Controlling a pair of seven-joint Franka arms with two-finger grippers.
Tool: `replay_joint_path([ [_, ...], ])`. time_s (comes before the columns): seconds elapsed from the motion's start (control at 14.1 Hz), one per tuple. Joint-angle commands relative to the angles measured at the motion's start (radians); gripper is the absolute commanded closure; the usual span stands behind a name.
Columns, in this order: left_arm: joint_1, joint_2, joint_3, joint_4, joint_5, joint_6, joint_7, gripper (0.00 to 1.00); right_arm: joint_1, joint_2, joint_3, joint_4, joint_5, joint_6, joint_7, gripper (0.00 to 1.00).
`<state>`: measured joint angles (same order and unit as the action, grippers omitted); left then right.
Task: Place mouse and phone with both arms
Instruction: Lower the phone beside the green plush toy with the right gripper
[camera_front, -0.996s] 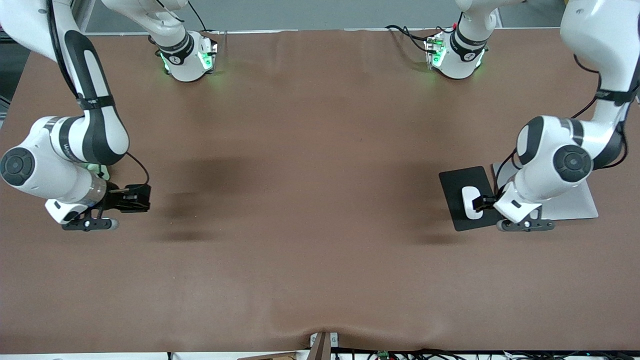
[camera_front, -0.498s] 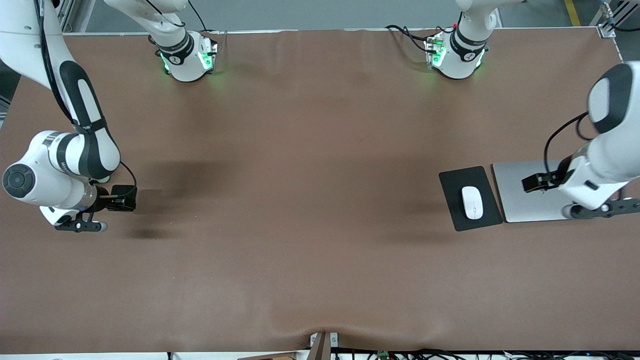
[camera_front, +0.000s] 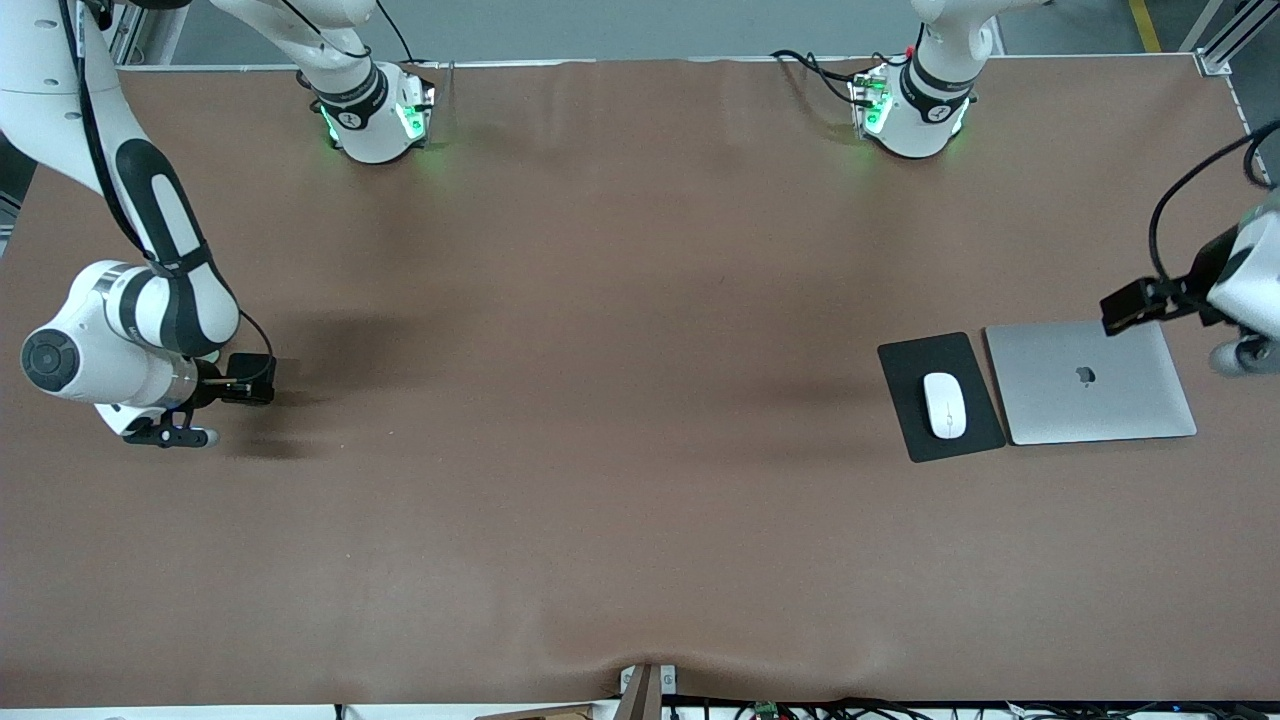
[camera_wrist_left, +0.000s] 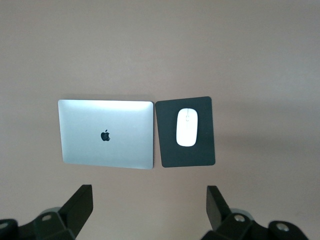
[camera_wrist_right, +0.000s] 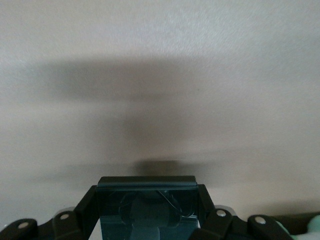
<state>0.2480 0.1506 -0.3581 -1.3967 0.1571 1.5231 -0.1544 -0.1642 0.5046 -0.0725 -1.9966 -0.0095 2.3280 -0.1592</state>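
The white mouse (camera_front: 944, 404) lies on a black mouse pad (camera_front: 915, 360) toward the left arm's end of the table. It also shows in the left wrist view (camera_wrist_left: 187, 127). My left gripper (camera_front: 1135, 305) is open and empty, up in the air over the table by the laptop's corner. In the left wrist view the left gripper (camera_wrist_left: 149, 210) has its jaws spread wide. My right gripper (camera_front: 245, 382) is shut on the black phone (camera_front: 258, 366), low over the table at the right arm's end. The phone (camera_wrist_right: 146, 205) sits between the jaws in the right wrist view.
A closed silver laptop (camera_front: 1090, 382) lies beside the mouse pad, toward the left arm's end of the table; it shows in the left wrist view (camera_wrist_left: 106, 134). The brown tablecloth (camera_front: 620, 400) covers the table.
My left gripper has left the mouse on the pad and risen away toward the left arm's end. My right gripper has carried the phone lower and toward the right arm's end.
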Motion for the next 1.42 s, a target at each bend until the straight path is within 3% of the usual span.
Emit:
replay_joint_path([
  [0.0, 0.008, -0.077, -0.004, -0.016, -0.036, -0.040, 0.022, 0.00, -0.037, -0.029, 0.022, -0.068, -0.026, 0.042, 0.000, 1.00],
  [0.57, 0.008, -0.143, -0.013, -0.031, -0.054, -0.061, 0.049, 0.00, -0.087, -0.017, 0.023, -0.073, -0.024, 0.045, -0.054, 0.97],
  [0.71, -0.045, -0.160, 0.028, -0.042, -0.056, -0.078, 0.078, 0.00, -0.090, -0.003, 0.023, -0.073, -0.024, 0.059, -0.054, 0.53],
  [0.85, -0.171, -0.187, 0.164, -0.067, -0.057, -0.089, 0.079, 0.00, -0.101, 0.003, 0.025, -0.073, -0.021, 0.077, -0.054, 0.00],
  [1.0, -0.290, -0.204, 0.290, -0.070, -0.059, -0.122, 0.081, 0.00, -0.100, 0.003, 0.025, -0.071, -0.021, 0.070, -0.054, 0.00],
  [1.35, -0.341, -0.243, 0.350, -0.073, -0.090, -0.173, 0.078, 0.00, -0.089, -0.020, 0.030, -0.022, -0.023, 0.033, -0.054, 0.00],
])
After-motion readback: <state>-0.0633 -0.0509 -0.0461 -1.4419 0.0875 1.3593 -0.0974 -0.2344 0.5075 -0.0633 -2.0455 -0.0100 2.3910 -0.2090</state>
